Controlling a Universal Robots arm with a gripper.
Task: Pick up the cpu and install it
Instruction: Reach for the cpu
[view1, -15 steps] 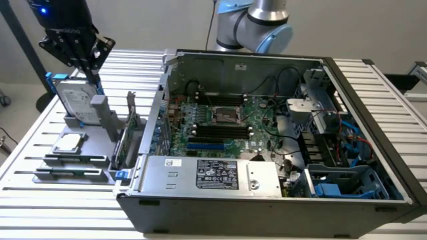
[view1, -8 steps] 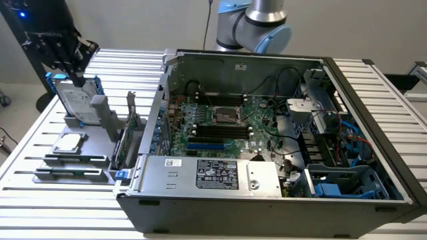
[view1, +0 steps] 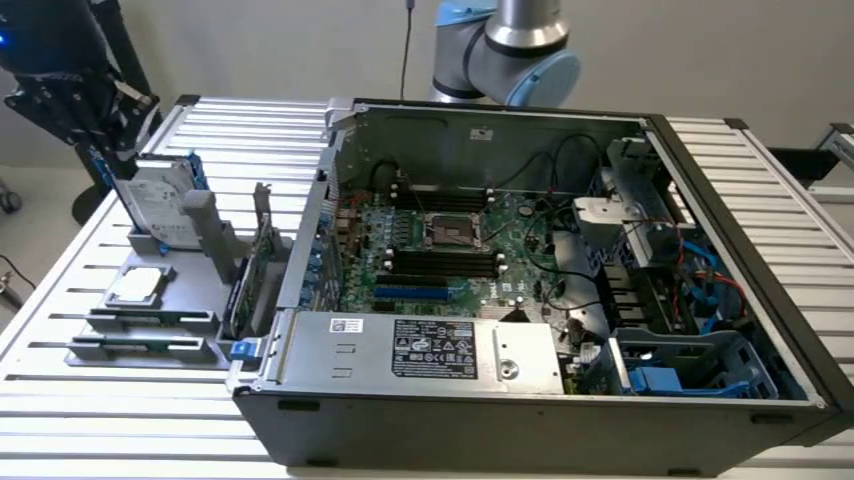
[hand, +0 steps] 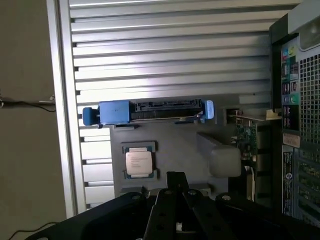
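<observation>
Silver on top and dark at the rim, the one cpu (hand: 138, 162) lies flat, face up, in a square seat of the single grey tray (hand: 180, 145). It is square with no long axis, its edges run parallel to the tray's, and its top is fully exposed. Near it one hard drive with blue rails (hand: 150, 111) stands on edge. One grey post (hand: 222, 159) and one green card (hand: 246, 140) stand toward the one open computer case (view1: 534, 400). The gripper (hand: 176, 177) hangs clear of the cpu, fingers pressed together, holding nothing.
</observation>
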